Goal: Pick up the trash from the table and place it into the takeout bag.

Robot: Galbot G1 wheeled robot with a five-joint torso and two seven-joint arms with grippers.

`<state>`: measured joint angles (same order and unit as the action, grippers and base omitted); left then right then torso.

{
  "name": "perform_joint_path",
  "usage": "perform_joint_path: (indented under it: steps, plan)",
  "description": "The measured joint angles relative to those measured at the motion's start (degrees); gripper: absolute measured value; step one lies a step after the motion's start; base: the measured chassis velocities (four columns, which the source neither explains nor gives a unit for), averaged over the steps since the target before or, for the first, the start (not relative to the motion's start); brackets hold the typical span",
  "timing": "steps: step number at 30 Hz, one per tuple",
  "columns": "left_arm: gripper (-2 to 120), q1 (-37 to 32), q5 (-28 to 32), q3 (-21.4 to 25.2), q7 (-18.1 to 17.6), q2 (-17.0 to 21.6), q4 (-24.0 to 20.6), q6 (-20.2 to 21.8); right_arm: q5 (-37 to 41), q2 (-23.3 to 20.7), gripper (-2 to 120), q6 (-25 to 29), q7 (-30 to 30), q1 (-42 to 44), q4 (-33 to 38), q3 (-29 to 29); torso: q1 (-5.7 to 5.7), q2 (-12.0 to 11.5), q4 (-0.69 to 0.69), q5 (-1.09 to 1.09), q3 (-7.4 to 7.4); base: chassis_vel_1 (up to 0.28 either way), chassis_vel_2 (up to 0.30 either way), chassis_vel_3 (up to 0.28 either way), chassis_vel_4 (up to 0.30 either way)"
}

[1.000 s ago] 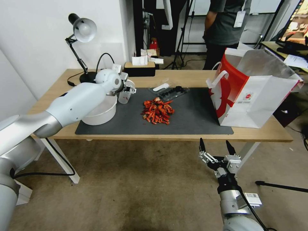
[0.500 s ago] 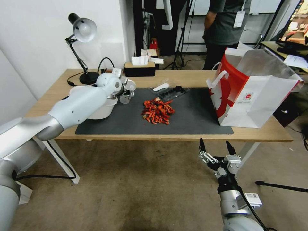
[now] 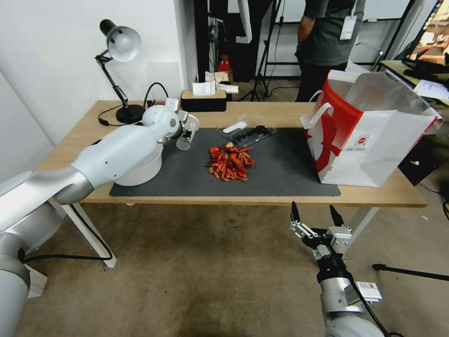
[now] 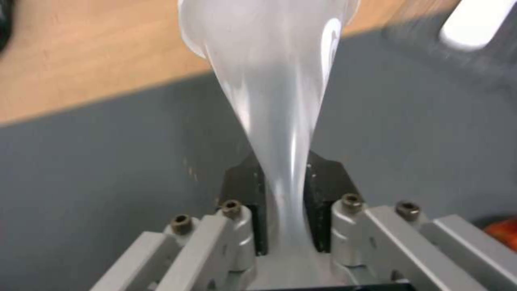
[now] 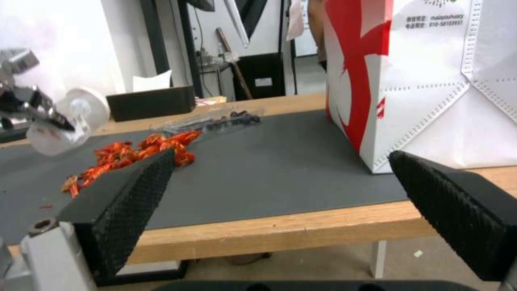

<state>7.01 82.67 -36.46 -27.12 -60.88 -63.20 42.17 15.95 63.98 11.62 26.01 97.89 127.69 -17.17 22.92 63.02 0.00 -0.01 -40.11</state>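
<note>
Clear plastic cup (image 4: 269, 81), pinched flat, probably lifted above the table (image 3: 262, 114); takeout bag (image 3: 369, 135) upright.

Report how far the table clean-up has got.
Done: nothing can be confirmed inside the takeout bag; its interior is hidden. In hand: the left gripper is shut on the clear plastic cup, squeezed flat, held above the mat. Left: the red food scraps, the clear tray and the white bowl lie on the table. The right gripper waits open in front of the table's edge.
</note>
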Motion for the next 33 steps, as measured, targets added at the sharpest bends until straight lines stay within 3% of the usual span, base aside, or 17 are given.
perform_joint_path:
  steps: [2,5,6,9,13,16,18,21,23,24,26,29,33]
  plan:
    - [12,0.12,-0.18,0.25,0.08,0.09,-0.33,0.00,0.00,0.00,100,0.00,0.00,0.02,0.02,-0.01,0.00,0.00,0.00,-0.01,0.00,0.000,0.000,0.000,0.000]
    - [8,3.27,0.33,2.52,0.41,1.01,-6.40,-0.03,-0.02,-0.03,100,0.00,0.00,-0.06,0.07,-0.06,0.00,0.00,0.03,0.01,0.00,0.000,0.000,0.000,0.000]
    - [8,3.27,0.33,2.52,0.41,1.01,-6.40,-0.03,-0.02,-0.03,100,0.00,0.00,-0.06,0.07,-0.06,0.00,0.00,0.03,0.01,0.00,0.000,0.000,0.000,0.000]
    - [8,8.06,3.09,3.72,0.01,-0.67,-11.64,-0.06,-0.17,0.18,100,-0.06,0.00,-0.27,0.06,0.15,0.00,0.01,0.00,0.03,0.02,0.000,0.000,0.000,0.000]
    - [8,10.69,4.21,3.81,-0.22,-2.94,-12.00,-0.06,-0.28,0.34,100,-0.12,0.00,-0.25,0.09,0.21,0.00,0.00,-0.01,0.04,0.01,0.000,0.000,0.000,0.000]
    - [7,12.91,4.75,3.78,-0.28,-6.11,-10.48,-0.08,-0.36,0.36,100,-0.13,0.00,-0.01,0.31,0.06,0.00,0.00,0.00,0.02,0.01,0.000,0.000,0.000,0.000]
    - [4,15.15,5.08,3.64,-0.13,-10.37,-7.39,-0.08,-0.37,0.33,100,-0.11,0.00,0.37,0.72,-0.38,0.01,0.00,0.00,0.02,0.01,0.000,0.000,0.000,0.000]
    - [4,16.16,5.13,3.57,0.13,-12.61,-5.63,-0.08,-0.36,0.32,100,-0.06,0.00,0.55,0.92,-0.61,0.01,0.00,-0.01,0.03,0.01,0.000,0.000,0.000,0.000]
    - [4,20.44,5.14,4.26,1.89,-23.51,1.99,-0.10,-0.78,1.21,100,0.30,-0.05,0.84,1.02,-0.81,0.00,0.00,0.00,0.03,0.01,0.000,0.000,0.000,0.000]
    - [4,20.44,5.14,4.26,1.89,-23.51,1.99,-0.10,-0.78,1.21,100,0.30,-0.05,0.84,1.02,-0.81,0.00,0.00,0.00,0.03,0.01,0.000,0.000,0.000,0.000]
    - [4,21.69,5.01,5.18,2.39,-27.67,4.88,-0.11,-1.18,1.71,100,0.46,-0.11,0.96,0.92,-0.65,0.01,0.00,-0.01,0.04,0.01,0.000,0.000,0.000,0.000]
    - [3,22.64,4.85,5.78,3.00,-30.83,6.75,-0.13,-1.35,1.99,100,0.58,-0.16,1.05,0.91,-0.62,0.00,0.00,-0.02,0.03,0.01,0.000,0.000,0.000,0.000]
    - [3,23.51,4.41,4.63,5.66,-31.89,6.08,-1.63,-1.55,2.23,100,0.74,-0.21,1.21,0.91,-0.62,0.00,0.00,0.00,0.02,0.01,0.000,0.000,0.000,0.000]
